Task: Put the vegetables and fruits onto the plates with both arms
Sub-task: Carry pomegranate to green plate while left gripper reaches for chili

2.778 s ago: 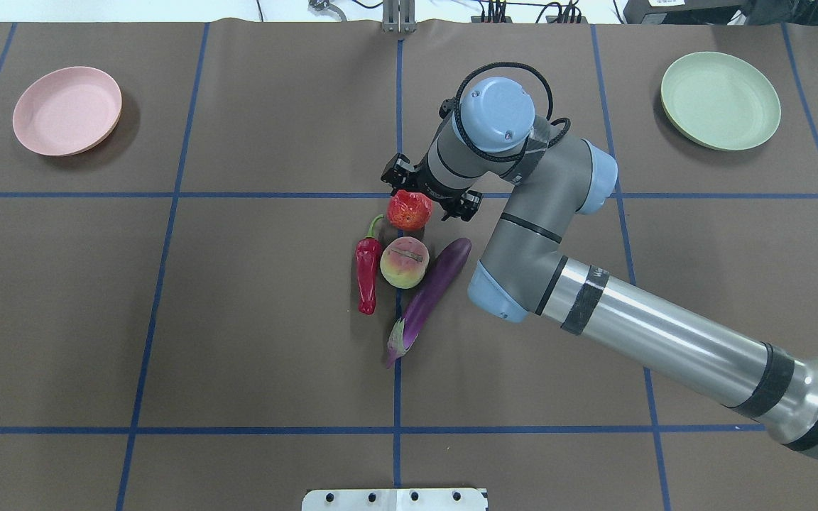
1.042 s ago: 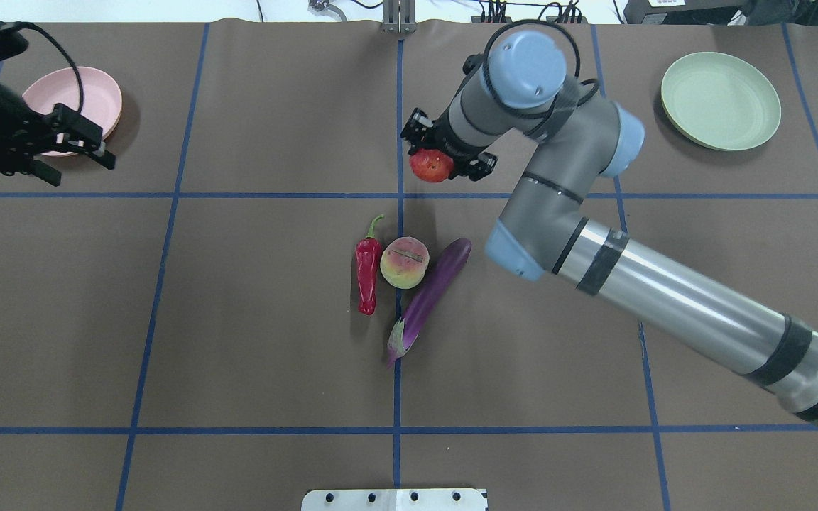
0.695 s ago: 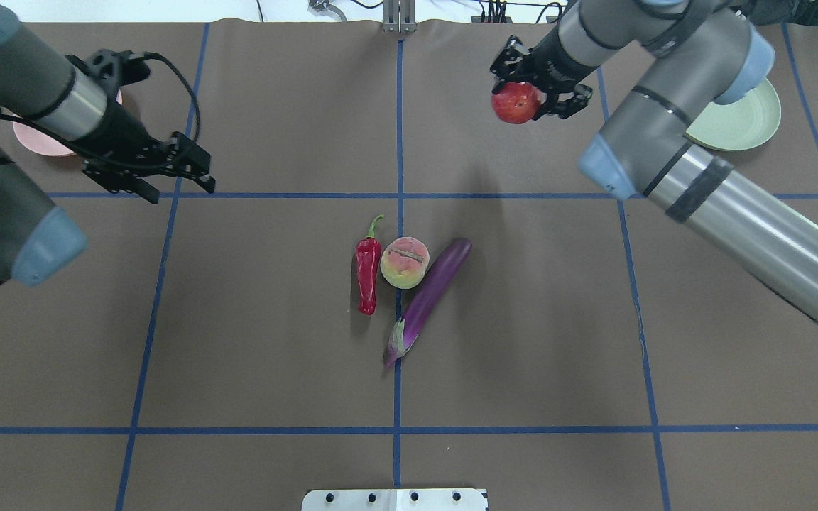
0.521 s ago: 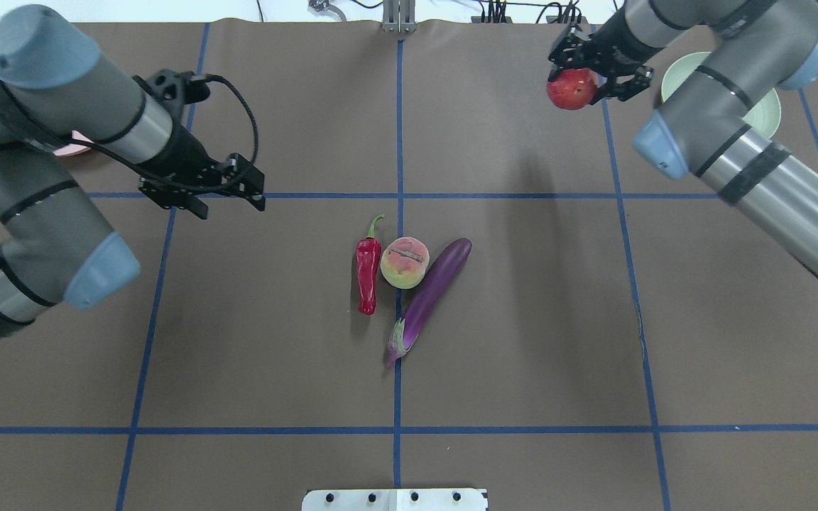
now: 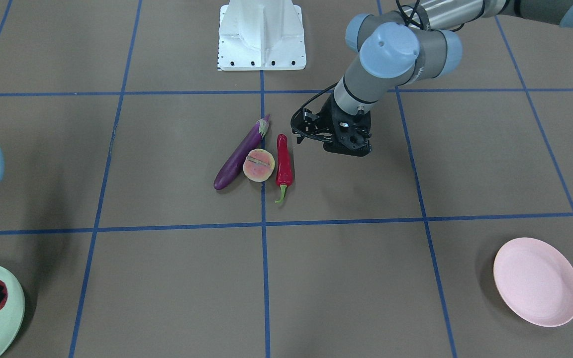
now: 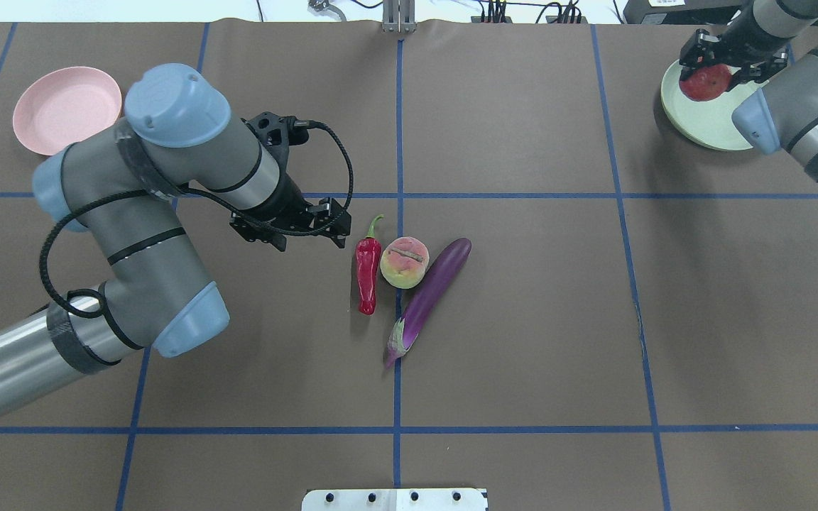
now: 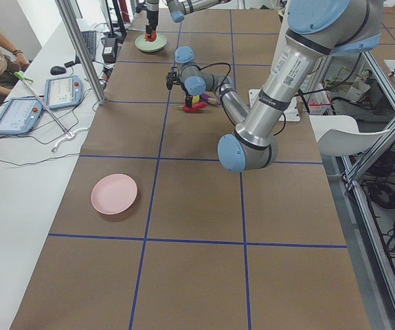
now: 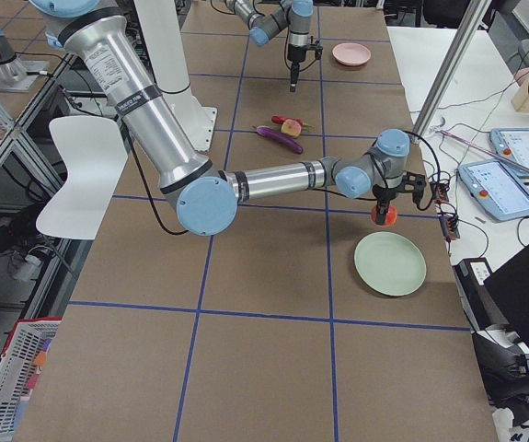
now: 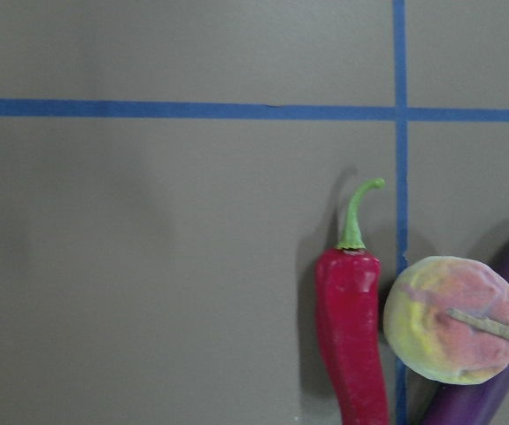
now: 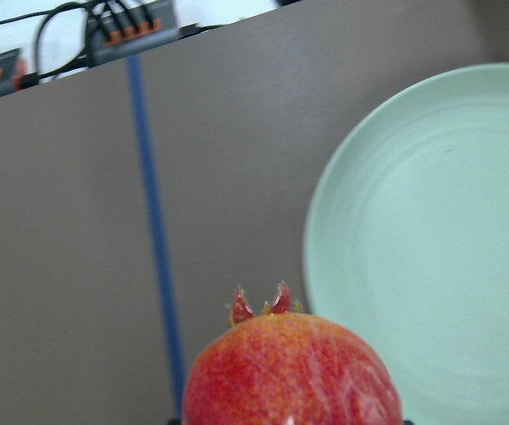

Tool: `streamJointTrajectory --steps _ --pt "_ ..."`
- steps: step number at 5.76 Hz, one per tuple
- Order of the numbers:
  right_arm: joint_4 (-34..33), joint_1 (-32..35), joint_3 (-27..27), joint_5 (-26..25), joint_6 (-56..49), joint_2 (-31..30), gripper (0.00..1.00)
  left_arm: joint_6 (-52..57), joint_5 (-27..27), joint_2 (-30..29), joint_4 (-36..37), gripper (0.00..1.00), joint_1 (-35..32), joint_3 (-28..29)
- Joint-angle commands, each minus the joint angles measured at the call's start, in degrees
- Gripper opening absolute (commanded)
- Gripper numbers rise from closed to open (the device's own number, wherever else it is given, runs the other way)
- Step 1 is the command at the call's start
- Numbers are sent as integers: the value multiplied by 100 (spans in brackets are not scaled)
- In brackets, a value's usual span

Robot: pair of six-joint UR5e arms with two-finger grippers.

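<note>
Right side: your right gripper (image 6: 714, 71) is clamped on the pomegranate (image 6: 704, 84). It holds it over the mint green plate (image 6: 711, 128) by the bench's far right corner, above the rim that faces the bench middle. The side view suggests it is raised, not set down.
Left side: your left gripper (image 6: 312, 238) has its jaws apart and empty. It is well above the bench, short of the red chili (image 6: 367, 273) and not touching it.
Done: by my judgement, nothing rests on a plate yet; the pomegranate is nearly there.
Left to do: let go of the pomegranate, then move the chili, peach (image 6: 404, 262) and eggplant (image 6: 429, 294), which lie side by side at the bench middle.
Pink plate (image 6: 61, 117): by the far left corner, nothing on it.
</note>
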Motion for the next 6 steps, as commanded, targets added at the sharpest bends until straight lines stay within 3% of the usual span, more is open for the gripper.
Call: streamJointTrajectory --steps 1,2,3,4,6 --pt "-2 4 -433 -860 -165 -24 0 38 400 -188 59 97 331 220" --pt "15 -75 -487 -863 -183 -41 46 55 688 -266 59 97 480 361" --pt "33 -102 -427 -828 -192 -59 99 82 743 -545 59 97 543 745" --pt "16 -102 -278 -776 -192 -42 100 73 744 -670 59 97 639 923" --pt "-72 -102 161 -163 -131 -15 100 64 883 -662 59 93 859 934"
